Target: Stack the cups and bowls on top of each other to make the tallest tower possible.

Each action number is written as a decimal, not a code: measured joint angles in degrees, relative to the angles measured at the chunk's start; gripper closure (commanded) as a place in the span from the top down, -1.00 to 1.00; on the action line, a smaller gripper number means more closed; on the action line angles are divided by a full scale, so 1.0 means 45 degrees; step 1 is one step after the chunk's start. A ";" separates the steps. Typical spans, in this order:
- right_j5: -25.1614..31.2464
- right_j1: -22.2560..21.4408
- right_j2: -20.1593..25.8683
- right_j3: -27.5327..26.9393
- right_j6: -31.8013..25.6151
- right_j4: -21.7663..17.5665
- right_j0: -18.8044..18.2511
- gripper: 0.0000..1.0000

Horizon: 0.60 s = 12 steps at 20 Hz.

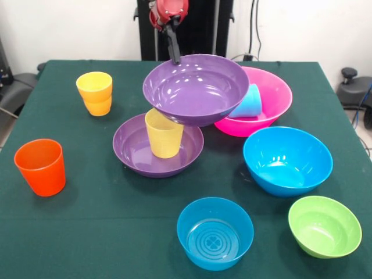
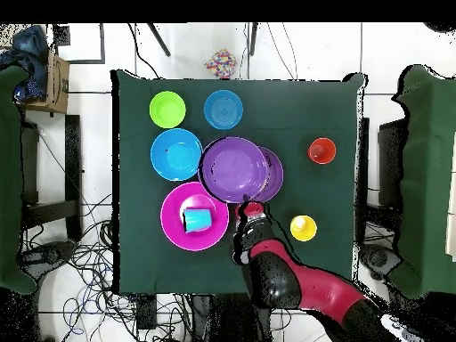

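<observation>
My gripper (image 1: 174, 57) is shut on the far rim of a wide purple bowl (image 1: 197, 87), holding it tilted in the air. Below it, the second purple bowl (image 1: 136, 154) rests on the table with a pale yellow ribbed cup (image 1: 164, 135) upright inside. In the overhead view the lifted bowl (image 2: 233, 169) covers most of the lower one (image 2: 274, 174), with the gripper (image 2: 245, 207) at its edge. A light blue cup (image 1: 249, 103) lies in the pink bowl (image 1: 273, 96).
Two amber-yellow cups (image 1: 95, 93) are nested at the far left, and an orange cup (image 1: 40, 167) stands at the left. A big blue bowl (image 1: 288, 160), a small blue bowl (image 1: 215, 232) and a green bowl (image 1: 324, 225) sit at the near right.
</observation>
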 measured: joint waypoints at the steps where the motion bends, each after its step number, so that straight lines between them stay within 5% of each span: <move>1: 0.0000 -0.0001 0.0001 0.0000 0.0000 0.0001 -0.0030 -1.00; 12: 0.0000 -0.0001 0.0083 -0.0006 0.0000 -0.0132 -0.0768 -1.00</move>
